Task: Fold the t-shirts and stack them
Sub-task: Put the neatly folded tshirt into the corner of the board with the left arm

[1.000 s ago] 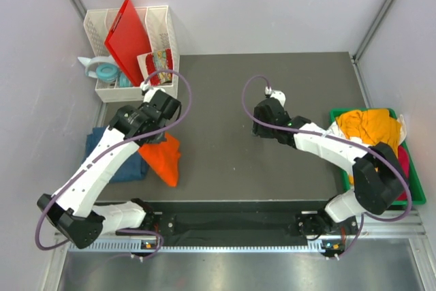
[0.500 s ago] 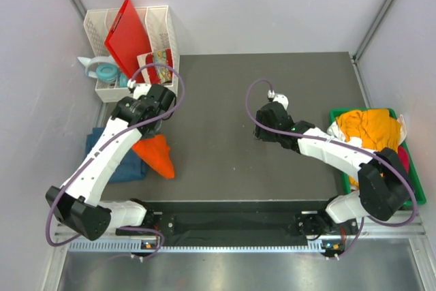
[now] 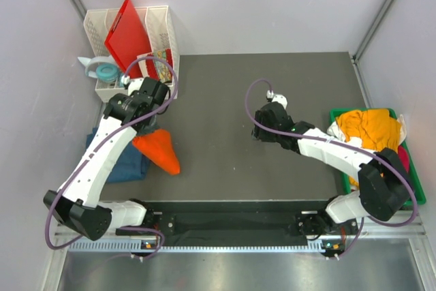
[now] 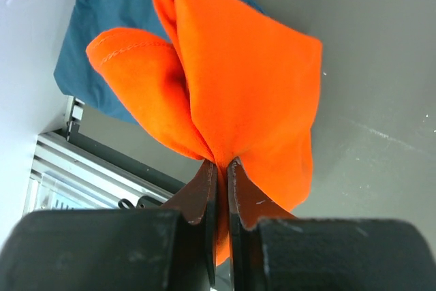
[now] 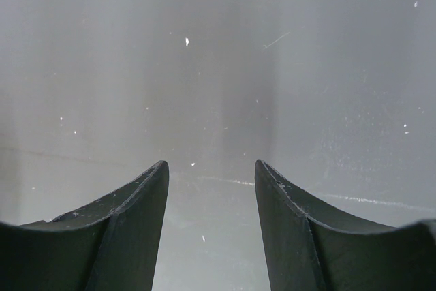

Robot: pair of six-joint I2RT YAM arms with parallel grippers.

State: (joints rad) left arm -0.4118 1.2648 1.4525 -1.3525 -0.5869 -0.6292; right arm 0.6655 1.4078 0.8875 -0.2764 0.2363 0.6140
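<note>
The left pincer (image 4: 219, 165) is clamped narrow on a bunched edge of the orange shirt (image 3: 158, 151), which hangs as a crumpled cone at the left edge of the bench (image 3: 225, 86), its lower end clear of the surface. Partly under it and under the left arm lies the teal shirt (image 3: 129, 165), flat at the lower left, short of the bench's front edge. Just beyond the left wrist, in the upper left, stands a white rack (image 3: 161, 22) holding a red board (image 3: 126, 32) tilted on edge, with a pale blue item (image 3: 105, 71) at the rack's left; the wrist's purple cable loops in front of the rack. The right pincer (image 5: 211, 168) is wide and holds nothing, over bare bench right of centre. Far right, a green tray (image 3: 339, 112) carries a heap with a yellow shirt (image 3: 368, 124) on top and pink cloth (image 3: 406, 158) showing beneath; the right elbow overlaps the tray's near side.
</note>
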